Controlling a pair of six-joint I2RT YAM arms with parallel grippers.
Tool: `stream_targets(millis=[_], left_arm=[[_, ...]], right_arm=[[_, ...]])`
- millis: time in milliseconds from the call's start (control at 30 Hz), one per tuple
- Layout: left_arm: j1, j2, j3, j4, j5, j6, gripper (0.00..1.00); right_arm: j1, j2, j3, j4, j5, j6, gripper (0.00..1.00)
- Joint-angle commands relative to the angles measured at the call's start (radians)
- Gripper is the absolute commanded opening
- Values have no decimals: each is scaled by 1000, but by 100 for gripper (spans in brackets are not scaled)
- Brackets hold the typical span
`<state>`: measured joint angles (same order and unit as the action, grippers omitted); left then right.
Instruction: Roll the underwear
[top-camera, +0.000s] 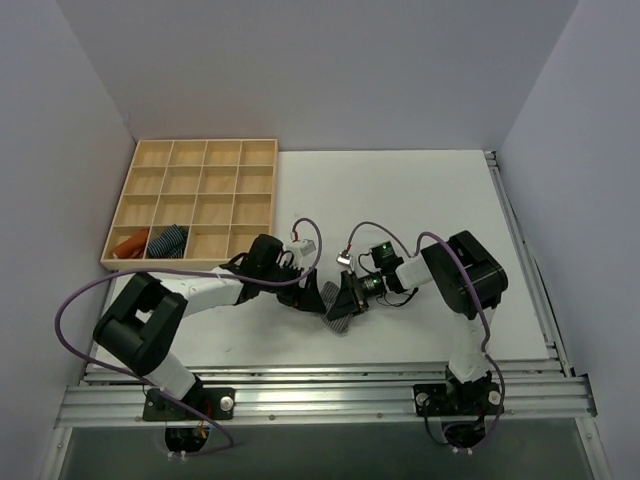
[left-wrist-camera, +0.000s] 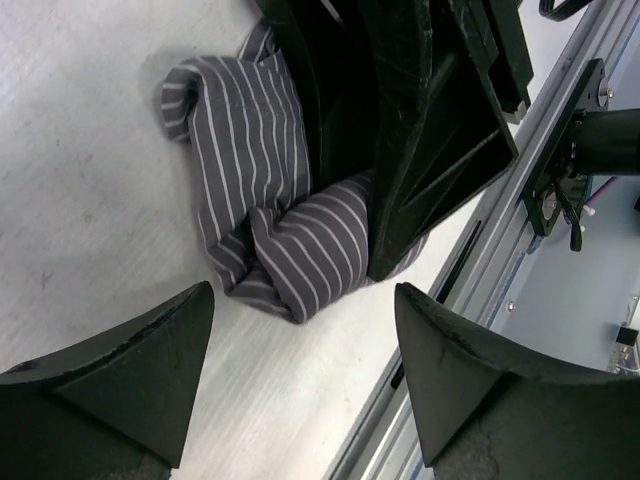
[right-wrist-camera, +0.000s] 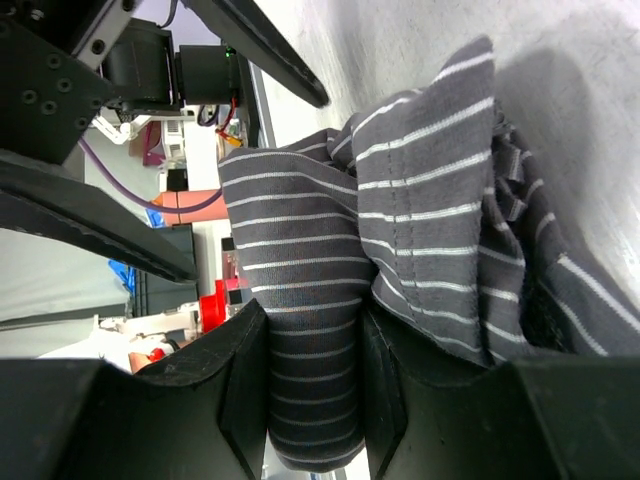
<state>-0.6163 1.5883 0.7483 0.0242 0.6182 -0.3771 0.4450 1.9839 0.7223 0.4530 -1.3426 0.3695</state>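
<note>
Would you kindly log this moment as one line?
left gripper open | right gripper shut on underwear | underwear bunched on table

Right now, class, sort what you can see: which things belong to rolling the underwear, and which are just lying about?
In the job: underwear, right gripper clamped on it, open left gripper.
Lying about: wooden tray, with blue striped roll and orange cloth inside.

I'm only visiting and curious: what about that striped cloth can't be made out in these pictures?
Top view: the left gripper and right gripper cover most of the underwear.
Left wrist view: the right gripper's body hides its far side.
Right wrist view: the fingers hide its lower part.
Top view: the wooden tray's contents are too small.
</note>
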Motion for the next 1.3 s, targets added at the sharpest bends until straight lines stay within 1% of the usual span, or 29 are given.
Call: stream_targets(millis=[0,33,167,233,333,367,433,467,500,600,733,767,833,967,1233,1267], left_arm=[[-2,51,2,152,47,14,80],[-3,85,2,190,60,3,76],[-17,117,-12,267,54,-39,73],[-19,128,-3,264,48,-43,71],[-17,148,20,238,43,-39,59],[-19,153,25,238,43,-40,46],[-19,174,37,259,66,-66,31],[-19,180,42,261,74,-77,24],[-19,190,45,261,80,-97,14],[-25,211,65,249,95,-120,3],[-34,216,106,123,83,-77,2],[-34,214,114,112,77,-66,2],[-36,211,120,79,75,-60,2],[-42,211,140,19,57,-31,2],[-43,236,169,-23,63,-2,2],[-43,242,174,-56,64,0,2]], right_arm=[[8,55,-58,-63,243,-34,32],[8,56,-60,-59,240,-30,32],[9,62,-58,-60,232,-34,32],[11,69,-55,-60,229,-34,32],[14,72,-50,-66,230,-34,32],[20,70,-49,-73,232,-35,32],[27,72,-31,-94,253,-43,32],[29,70,-20,-137,273,-52,32],[32,53,-11,-149,293,-58,33],[31,4,26,-204,384,-46,37],[32,-51,94,-328,512,-72,44],[31,-63,113,-370,546,-76,45],[28,-112,124,-396,574,-80,49],[21,-157,152,-483,654,-84,50],[9,-258,178,-562,852,-76,52],[9,-279,181,-566,861,-87,53]])
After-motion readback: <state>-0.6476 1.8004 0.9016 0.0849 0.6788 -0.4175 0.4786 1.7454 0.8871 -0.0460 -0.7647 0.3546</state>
